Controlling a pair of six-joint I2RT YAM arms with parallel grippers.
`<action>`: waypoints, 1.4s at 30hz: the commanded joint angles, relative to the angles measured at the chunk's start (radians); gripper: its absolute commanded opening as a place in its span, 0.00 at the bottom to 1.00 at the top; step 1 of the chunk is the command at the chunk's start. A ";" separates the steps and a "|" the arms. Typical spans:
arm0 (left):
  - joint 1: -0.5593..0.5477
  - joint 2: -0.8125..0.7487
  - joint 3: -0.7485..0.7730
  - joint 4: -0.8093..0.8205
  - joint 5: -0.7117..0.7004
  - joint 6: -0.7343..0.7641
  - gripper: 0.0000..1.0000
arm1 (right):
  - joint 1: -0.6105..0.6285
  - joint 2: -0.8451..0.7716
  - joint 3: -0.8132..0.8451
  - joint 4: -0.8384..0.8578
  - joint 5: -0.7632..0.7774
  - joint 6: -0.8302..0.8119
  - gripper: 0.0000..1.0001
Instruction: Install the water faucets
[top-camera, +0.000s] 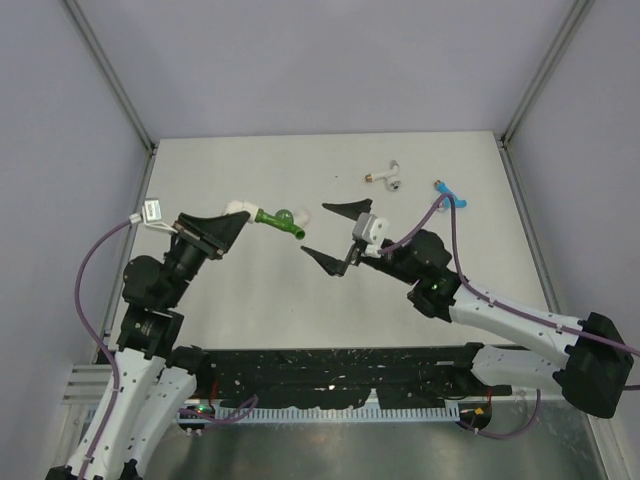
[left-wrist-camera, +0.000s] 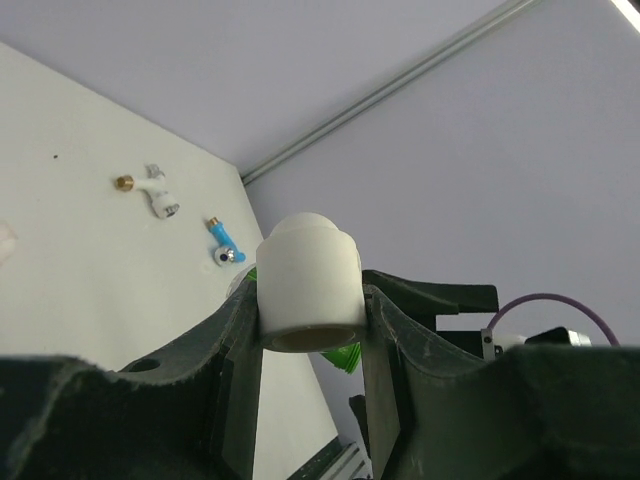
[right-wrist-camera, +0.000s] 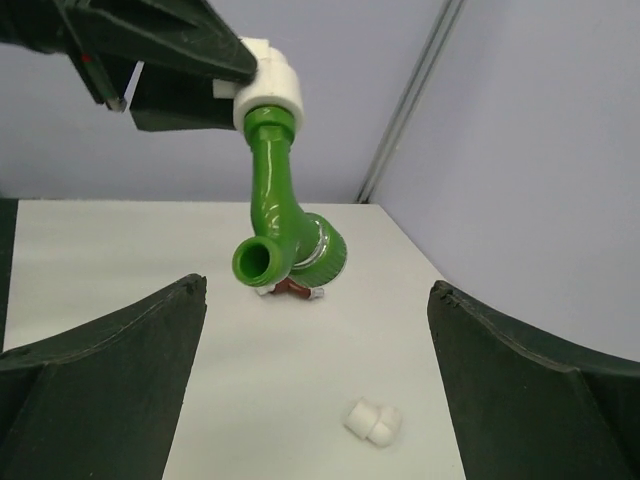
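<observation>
The left fingers (top-camera: 236, 218) clamp the white fitting (left-wrist-camera: 308, 290) carrying the green tap (right-wrist-camera: 275, 215); the right fingers (top-camera: 312, 228) gape before it, probably closing next to twist it.

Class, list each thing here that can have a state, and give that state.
Left gripper: shut on held fitting.
Held fitting: clamped, green faucet plugged in.
Green faucet: in the air, joined to fitting.
Right gripper: open, empty.
White faucet: lying loose on table.
Blue faucet: lying loose.
Loose fitting: lying on table.
Brown faucet: on table, mostly hidden.
</observation>
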 joint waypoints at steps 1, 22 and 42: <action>-0.001 -0.001 0.045 0.031 0.018 -0.052 0.00 | 0.053 -0.028 -0.047 0.091 -0.002 -0.224 0.96; -0.001 0.045 0.008 0.218 0.135 -0.109 0.00 | 0.119 0.205 0.080 0.289 0.062 -0.100 0.60; -0.001 0.261 -0.245 1.245 0.186 0.332 0.00 | -0.160 0.395 0.169 0.461 -0.117 1.592 0.05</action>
